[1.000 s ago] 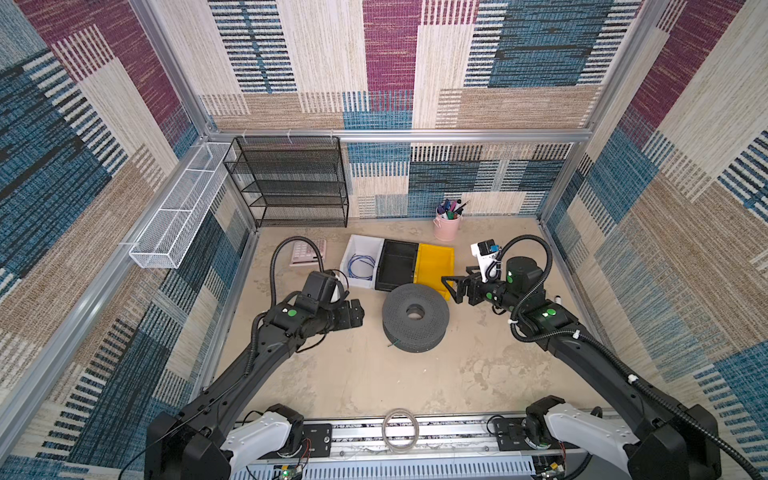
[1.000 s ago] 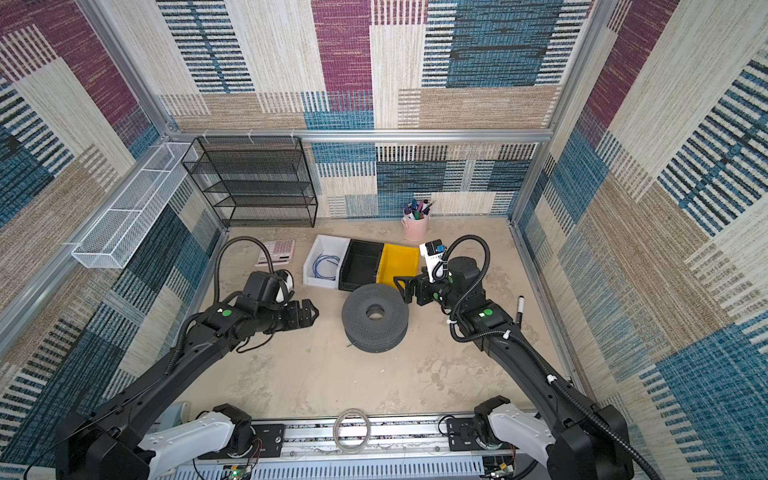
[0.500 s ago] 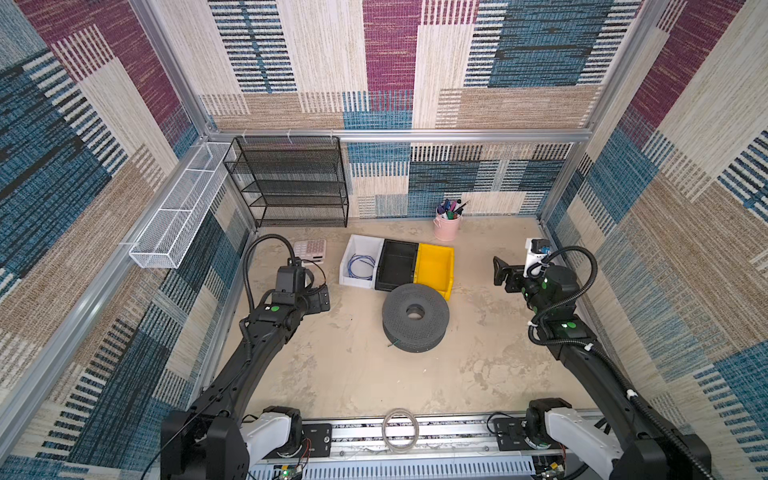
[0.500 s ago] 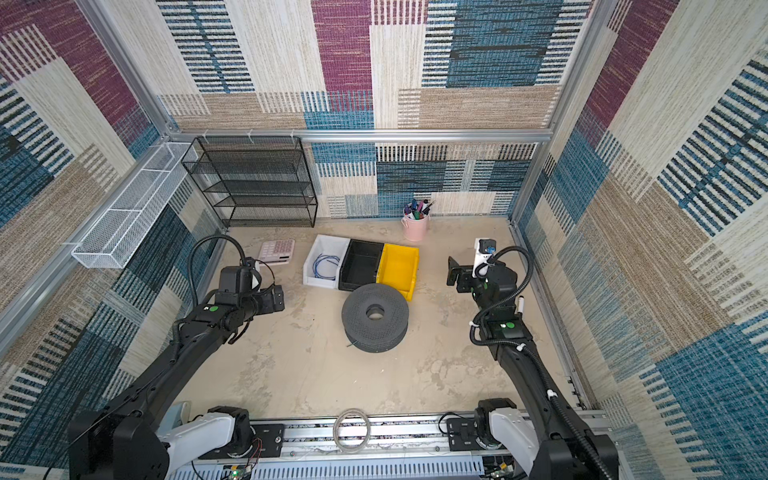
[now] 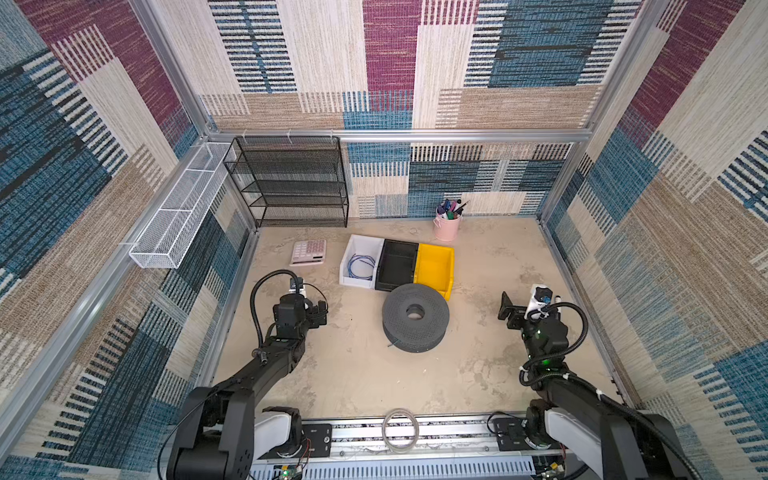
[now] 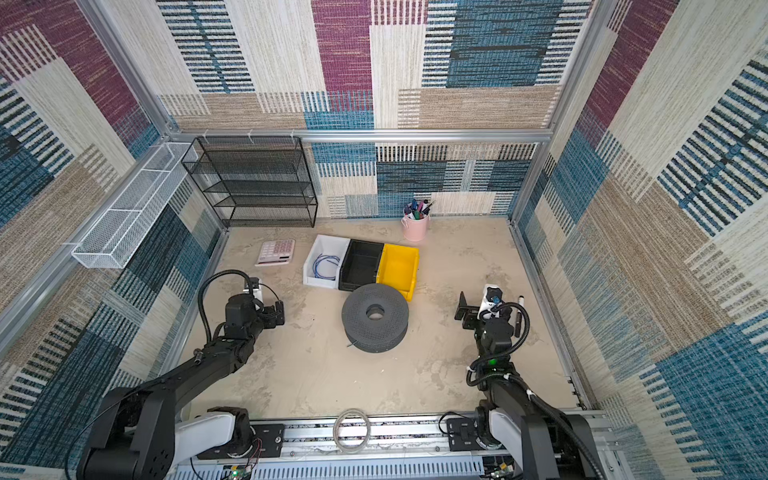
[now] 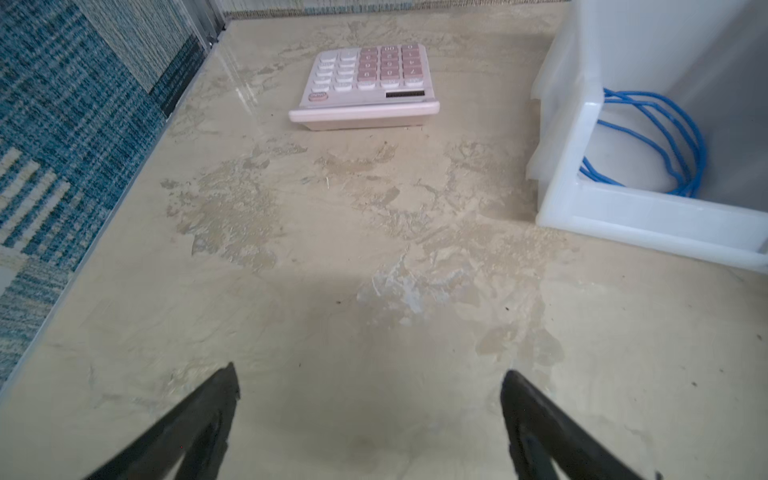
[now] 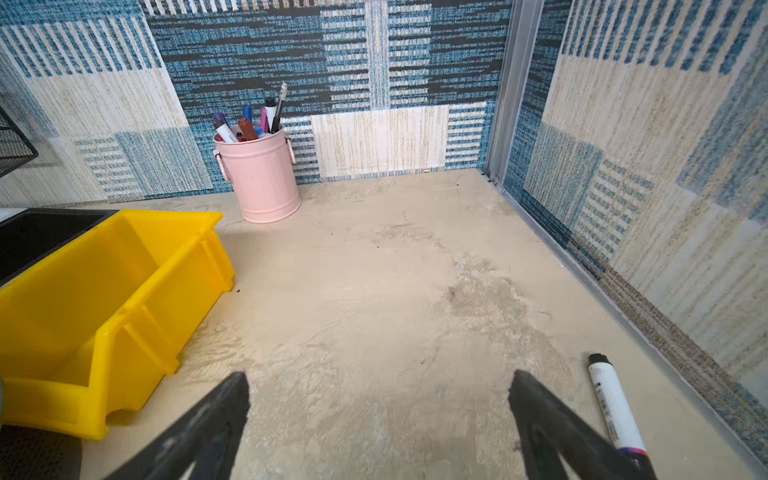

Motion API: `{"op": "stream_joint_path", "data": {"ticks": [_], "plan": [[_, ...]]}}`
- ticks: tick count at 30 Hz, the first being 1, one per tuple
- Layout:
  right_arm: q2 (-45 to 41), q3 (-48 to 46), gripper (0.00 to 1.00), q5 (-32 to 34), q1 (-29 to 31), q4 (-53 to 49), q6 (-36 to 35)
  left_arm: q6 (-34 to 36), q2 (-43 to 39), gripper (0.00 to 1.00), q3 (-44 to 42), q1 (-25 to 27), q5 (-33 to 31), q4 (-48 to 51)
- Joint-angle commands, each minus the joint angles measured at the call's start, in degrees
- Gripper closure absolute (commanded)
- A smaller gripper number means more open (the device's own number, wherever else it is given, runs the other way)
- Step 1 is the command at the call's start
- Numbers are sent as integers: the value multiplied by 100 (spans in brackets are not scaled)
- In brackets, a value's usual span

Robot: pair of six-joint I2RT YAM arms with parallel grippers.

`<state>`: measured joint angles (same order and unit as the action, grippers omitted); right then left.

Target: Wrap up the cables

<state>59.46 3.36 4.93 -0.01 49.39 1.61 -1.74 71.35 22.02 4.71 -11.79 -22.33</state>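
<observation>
A dark grey perforated spool [image 5: 415, 318] is seen lying flat near the middle of the desk [image 5: 353, 374], and every place is given from it. Behind the spool, towards the back wall, three bins are lined up side by side: a white bin [image 5: 348, 259] to the rear left, a black bin [image 5: 397, 266] straight behind, and a yellow bin [image 5: 434, 266] to the rear right, its front corner just beside the spool's rim. The blue cable [image 5: 360, 267] is found coiled in loose loops inside the white bin, as is also shown in the left wrist view [image 7: 648, 141].

The left hand [image 5: 323, 311] is held to the left of the spool, well apart from it, with its jaws spread wide and nothing between them. The right hand [image 5: 515, 311] is held to the right of the spool, likewise well apart, jaws wide and empty.

A pink calculator [image 5: 308, 251] is placed further to the rear left of the spool, beyond the white bin. A pink cup [image 5: 446, 227] of pens is stood to the rear right. A marker [image 8: 615, 407] is seen lying on the desk far to the spool's right, beside the right hand.
</observation>
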Motion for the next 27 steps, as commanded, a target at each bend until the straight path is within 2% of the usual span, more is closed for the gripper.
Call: {"op": "stream_joint_path", "data": {"ticks": [1,3,6,10,11,14,21,27], "plan": [[536,-13,1,-124,-7,1940,-319,167,468,1,-48,-35,34,-1779],[1033,82,1,-277,-171,2105,-156,327,640,1,154,-39,-33,-1594],[2018,-48,1,-453,-245,3358,9,377,1129,1,140,-150,115,-2178],[2922,346,1,-792,-247,3555,-81,255,1719,1,81,-263,58,-2820],[2783,528,1,-783,-245,2966,-81,213,1694,1,140,-305,132,-2608],[2827,760,1,-775,-249,2566,-71,167,1731,1,234,-388,239,-2518],[2822,774,1,-785,-236,2545,-117,121,1667,1,206,-422,278,-2483],[2834,956,1,-1214,-238,2237,-289,114,1668,1,197,-426,277,-2505]]}}
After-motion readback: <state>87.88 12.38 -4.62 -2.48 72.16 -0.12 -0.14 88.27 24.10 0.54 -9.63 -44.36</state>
